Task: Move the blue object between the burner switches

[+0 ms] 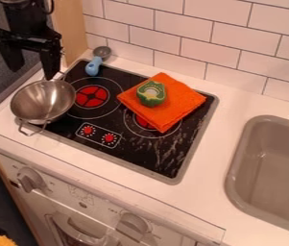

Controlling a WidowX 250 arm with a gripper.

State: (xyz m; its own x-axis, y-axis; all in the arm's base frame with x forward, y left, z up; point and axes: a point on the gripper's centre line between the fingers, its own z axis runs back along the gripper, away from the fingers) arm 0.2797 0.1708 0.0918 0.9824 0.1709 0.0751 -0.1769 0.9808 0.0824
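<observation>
The jaws stand wide apart, empty. The blue-handled spoon lies right of them in view; best stay clear of the bowl below them, then pinch squarely.

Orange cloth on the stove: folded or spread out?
Folded. The cloth sits as a compact, thick square on the stove, with a green toy on top.

Near the left edge of the smooth white countertop, the round silver bowl with wire handles is glossy metal. Toward the back-left corner, the small blue-handled scoop looks like smooth plastic with a metal head. The folded orange cloth is matt; the black rectangular stovetop, glossy.
</observation>
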